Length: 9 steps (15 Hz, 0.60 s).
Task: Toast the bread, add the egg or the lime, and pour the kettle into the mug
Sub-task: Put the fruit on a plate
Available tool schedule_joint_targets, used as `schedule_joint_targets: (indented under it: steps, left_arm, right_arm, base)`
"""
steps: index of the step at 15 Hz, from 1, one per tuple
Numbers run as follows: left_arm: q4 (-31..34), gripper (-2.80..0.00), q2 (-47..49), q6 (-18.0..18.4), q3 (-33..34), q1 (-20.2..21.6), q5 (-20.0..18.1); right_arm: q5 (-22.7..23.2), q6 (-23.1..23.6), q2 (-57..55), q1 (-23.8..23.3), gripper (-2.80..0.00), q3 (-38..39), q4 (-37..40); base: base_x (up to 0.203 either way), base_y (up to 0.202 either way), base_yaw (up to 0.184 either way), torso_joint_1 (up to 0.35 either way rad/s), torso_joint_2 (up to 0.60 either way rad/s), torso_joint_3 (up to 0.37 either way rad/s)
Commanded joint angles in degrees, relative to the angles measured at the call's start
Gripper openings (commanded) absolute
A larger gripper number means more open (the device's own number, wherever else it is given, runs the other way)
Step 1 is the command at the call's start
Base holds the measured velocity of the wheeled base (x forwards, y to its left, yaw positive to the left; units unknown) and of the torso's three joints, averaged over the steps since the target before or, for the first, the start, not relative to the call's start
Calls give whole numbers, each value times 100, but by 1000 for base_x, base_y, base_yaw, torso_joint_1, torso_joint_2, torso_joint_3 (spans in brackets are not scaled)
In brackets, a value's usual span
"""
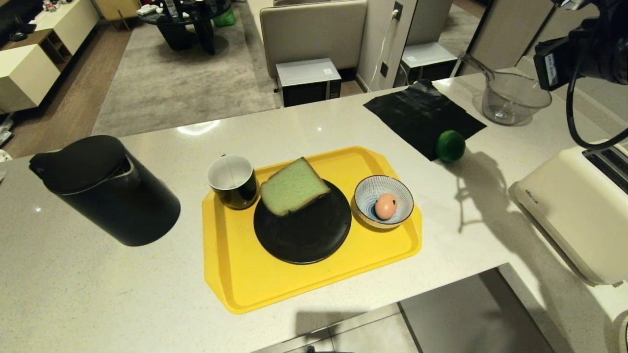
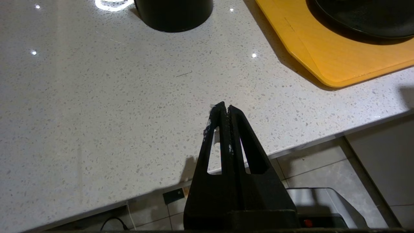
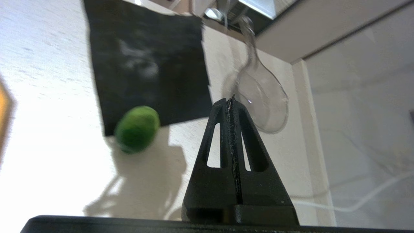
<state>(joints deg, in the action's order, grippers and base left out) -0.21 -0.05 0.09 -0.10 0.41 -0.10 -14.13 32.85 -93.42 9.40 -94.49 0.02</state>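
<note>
The pale green bread (image 1: 293,187) leans on a black plate (image 1: 304,230) on the yellow tray (image 1: 245,274). The black mug (image 1: 233,180) stands at the tray's far left corner. An egg (image 1: 385,206) lies in a blue striped bowl (image 1: 365,193) on the tray. The lime (image 1: 451,145) (image 3: 137,128) rests on the counter at the edge of a black mat (image 1: 422,113). The black kettle (image 1: 105,189) stands at the left. A cream toaster (image 1: 574,215) sits at the right. My right gripper (image 3: 230,101) is shut and empty, hanging high above the counter's right side. My left gripper (image 2: 224,106) is shut and empty over the counter's near edge.
A clear glass measuring jug (image 1: 512,95) (image 3: 262,103) stands at the far right of the counter. My right arm's black wrist and cable (image 1: 584,59) show at the upper right. The counter's front edge drops to a tiled floor (image 2: 323,168).
</note>
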Motion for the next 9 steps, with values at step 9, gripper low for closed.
schedule_joint_targets:
  steps: [9]
  left_arm:
    - [-5, -280, -4, 0, 1, 2, 1]
  right_arm:
    - [-8, -638, -171, 961, -280, 82, -59]
  base:
    - [0, 0, 0, 0, 0, 0]
